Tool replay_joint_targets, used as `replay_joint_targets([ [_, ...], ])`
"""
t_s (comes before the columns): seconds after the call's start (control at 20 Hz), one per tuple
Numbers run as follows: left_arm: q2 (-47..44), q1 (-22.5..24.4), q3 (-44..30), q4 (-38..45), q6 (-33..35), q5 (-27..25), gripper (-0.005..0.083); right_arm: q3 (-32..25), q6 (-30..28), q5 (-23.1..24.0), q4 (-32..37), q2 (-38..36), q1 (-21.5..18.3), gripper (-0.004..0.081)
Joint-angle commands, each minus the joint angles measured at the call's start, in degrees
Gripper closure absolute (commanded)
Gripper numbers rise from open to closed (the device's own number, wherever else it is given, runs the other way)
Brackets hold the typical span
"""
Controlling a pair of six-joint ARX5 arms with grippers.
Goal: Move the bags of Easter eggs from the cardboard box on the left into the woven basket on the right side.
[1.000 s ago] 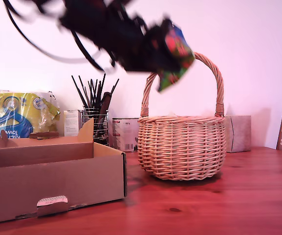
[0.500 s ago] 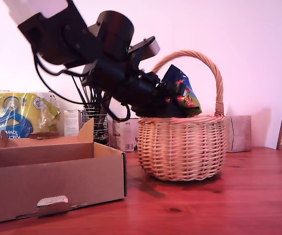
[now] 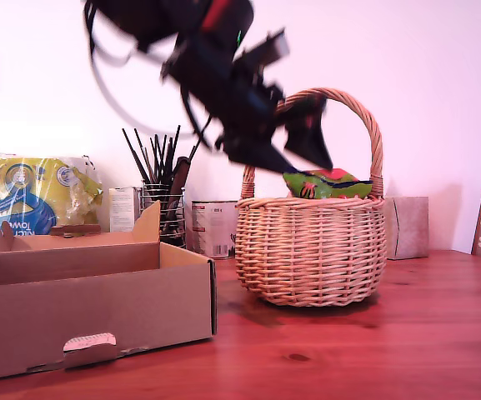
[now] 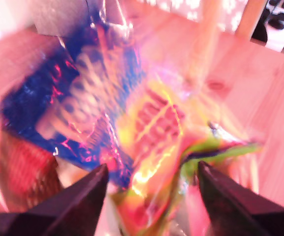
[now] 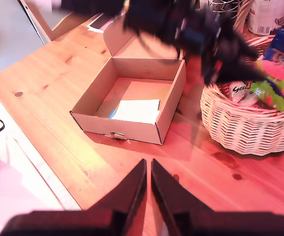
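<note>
The woven basket (image 3: pixel 311 250) stands on the table at the exterior view's right, and it also shows in the second wrist view (image 5: pixel 245 128). A green and red bag of Easter eggs (image 3: pixel 328 183) lies in its top, under the handle. My first gripper (image 3: pixel 298 142) hangs blurred just above it, open and holding nothing. The first wrist view is filled by the blurred glossy bag (image 4: pixel 146 128) beyond my first gripper (image 4: pixel 151 196). The cardboard box (image 3: pixel 90 308) sits at the exterior view's left. My second gripper (image 5: pixel 147 187) is shut, high above the table in front of the cardboard box (image 5: pixel 117 125).
Behind the box stand a yellow-and-blue towel pack (image 3: pixel 32 196), a wire holder of black sticks (image 3: pixel 163 183) and a tin (image 3: pixel 213 227). A small grey-brown box (image 3: pixel 407 227) is behind the basket. A white card (image 5: pixel 137 110) lies in the box.
My first gripper carried the bag down into the basket, let it go and rose open. The bag now lies in the basket.
</note>
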Motion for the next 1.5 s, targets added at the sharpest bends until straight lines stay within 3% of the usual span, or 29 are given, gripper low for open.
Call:
replay_joint_targets([
  [0.0,0.42,-0.15,2.97,-6.75,0.48,0.0,0.0259,-0.07,0.42,-0.02,0.09,-0.04,0.22,0.0782],
  [0.15,-0.44,-0.13,7.67,-18.95,3.19,0.09,0.0435,-0.07,0.35,0.07,0.11,0.0,0.22,0.0782],
  [0.25,-2.47,-0.09,7.78,-24.0,4.55,0.09,0.0724,-0.07,-0.26,1.33,0.11,0.02,0.2,0.0783],
  [0.3,-3.54,-0.09,7.76,-25.31,4.79,0.15,0.0789,-0.07,-0.48,3.45,0.17,0.02,0.2,0.0783],
  [0.55,-11.54,-0.09,4.15,-23.52,4.63,-0.02,0.0797,-0.17,-1.77,13.44,3.72,0.02,0.11,0.0782],
  [0.75,-21.79,0.42,-7.56,-16.87,4.57,-2.34,0.0797,-1.66,-1.75,16.22,8.5,0.0,-0.07,0.0782],
  [1.0,-39.32,4.44,-27.89,-6.05,1.01,-3.74,0.0797,-8.9,0.35,16.52,17.75,-1.75,-2.97,0.0783],
  [1.2,-55.43,7.37,-41.66,-1.4,-0.61,-6.49,0.0797,-14.58,1.01,16.04,20.63,-8.83,-6.34,0.0783],
  [1.45,-71.8,8.87,-48.87,-4.83,-1.81,-10.56,0.0797,-15.56,0.85,15.89,20.04,-15.87,-6.6,0.0783],
])
